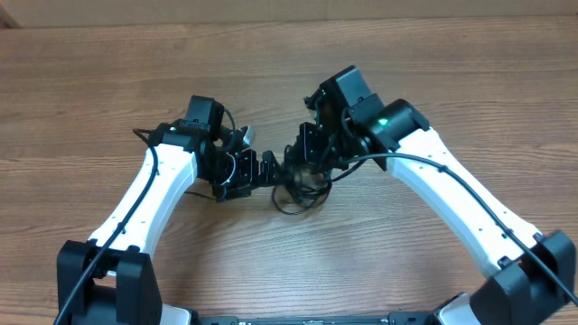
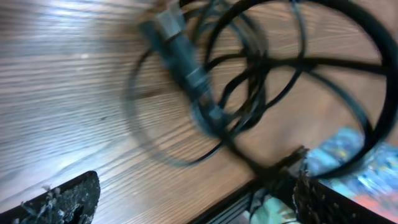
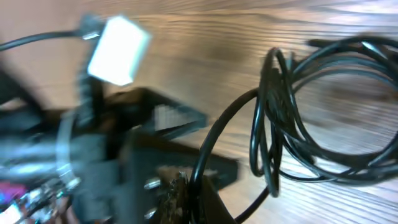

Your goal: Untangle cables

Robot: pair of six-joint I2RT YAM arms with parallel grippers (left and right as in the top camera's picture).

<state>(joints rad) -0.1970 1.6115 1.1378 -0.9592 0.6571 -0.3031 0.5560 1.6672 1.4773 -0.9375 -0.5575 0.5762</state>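
The cables (image 1: 298,188) hang coiled above the desk (image 1: 108,72). The right hand (image 1: 307,165), over the coil, is clamped on one strand. The left hand (image 1: 266,170), spread wide, sits just beside the coil, facing it.

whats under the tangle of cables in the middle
Bare wooden table shows through the loops of the cables. From overhead the arms cover part of the coil, so that bit is hidden.

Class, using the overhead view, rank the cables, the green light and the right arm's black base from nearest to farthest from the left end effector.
1. cables, right beside the left end effector.
2. green light, up and to the right.
3. right arm's black base, bottom right corner.
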